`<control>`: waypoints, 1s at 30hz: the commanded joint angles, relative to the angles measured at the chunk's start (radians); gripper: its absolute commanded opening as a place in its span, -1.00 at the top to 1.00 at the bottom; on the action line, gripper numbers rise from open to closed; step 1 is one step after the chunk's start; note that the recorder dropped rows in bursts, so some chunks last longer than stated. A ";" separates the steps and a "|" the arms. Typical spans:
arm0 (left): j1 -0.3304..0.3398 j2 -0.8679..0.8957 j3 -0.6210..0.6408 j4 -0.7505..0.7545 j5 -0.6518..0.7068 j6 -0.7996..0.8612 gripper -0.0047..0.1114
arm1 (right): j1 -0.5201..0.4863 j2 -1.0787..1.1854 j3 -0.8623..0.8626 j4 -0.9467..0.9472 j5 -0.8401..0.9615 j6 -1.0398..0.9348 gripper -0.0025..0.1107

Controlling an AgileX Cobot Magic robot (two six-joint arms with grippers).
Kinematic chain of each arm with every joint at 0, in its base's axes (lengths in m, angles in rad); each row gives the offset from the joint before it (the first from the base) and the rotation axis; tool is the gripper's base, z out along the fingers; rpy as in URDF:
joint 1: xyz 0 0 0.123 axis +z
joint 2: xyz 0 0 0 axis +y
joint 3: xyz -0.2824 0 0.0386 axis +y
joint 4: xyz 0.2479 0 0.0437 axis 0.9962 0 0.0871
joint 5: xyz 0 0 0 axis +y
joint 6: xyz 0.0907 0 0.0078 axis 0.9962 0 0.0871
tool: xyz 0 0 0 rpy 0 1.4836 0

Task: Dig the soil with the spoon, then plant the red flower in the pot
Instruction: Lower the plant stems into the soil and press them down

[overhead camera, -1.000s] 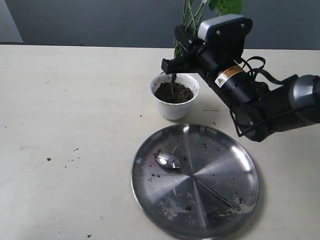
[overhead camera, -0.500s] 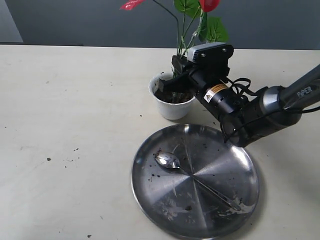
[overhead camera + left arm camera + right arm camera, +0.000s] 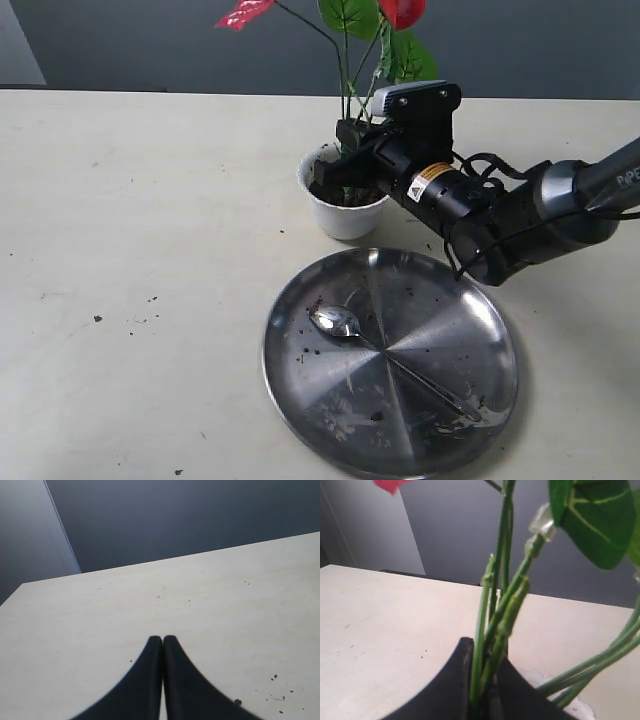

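Right gripper [image 3: 345,165], low over the white pot [image 3: 346,212], with its jaws closed on the bundled green stems of the red flower [image 3: 372,40]; the right wrist view shows the stems [image 3: 492,645] pinched between the two dark fingers [image 3: 452,685]. The stems stand upright and reach down into the dark soil [image 3: 335,192] that fills the pot. The spoon [image 3: 385,350] lies untouched on the round steel plate [image 3: 300,380], just in front of the pot on the pale table [image 3: 150,230]. Left gripper [image 3: 162,640], seen only in its own wrist view, with its fingertips pressed together and nothing between them, above bare table flecked with soil crumbs.
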 commanded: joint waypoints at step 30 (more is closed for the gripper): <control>-0.002 0.003 -0.003 -0.005 -0.007 -0.004 0.89 | -0.003 -0.017 0.066 -0.083 0.502 0.096 0.97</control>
